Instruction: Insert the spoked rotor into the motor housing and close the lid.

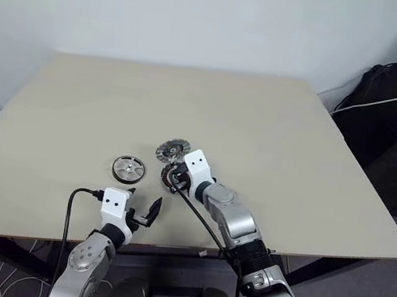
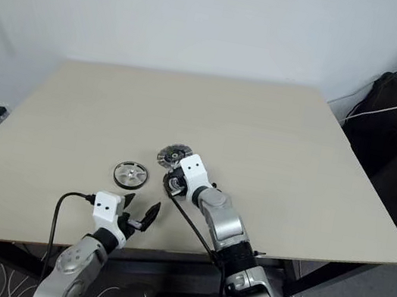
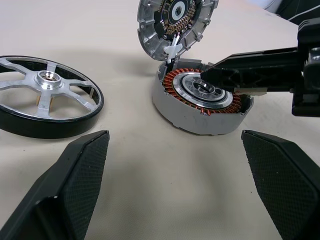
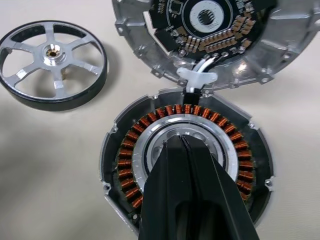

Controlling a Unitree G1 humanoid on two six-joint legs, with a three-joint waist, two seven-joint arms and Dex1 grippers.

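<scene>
Right wrist: end effector (image 4: 182, 145) hides housing (image 4: 150, 130) centre (part).

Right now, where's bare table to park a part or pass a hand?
Free: the far half of the table and the wide stretch right of the motor housing. Crowded: the near centre, where the spoked rotor, housing and lid cluster, the shut right gripper over the housing, the open left gripper just short.
</scene>
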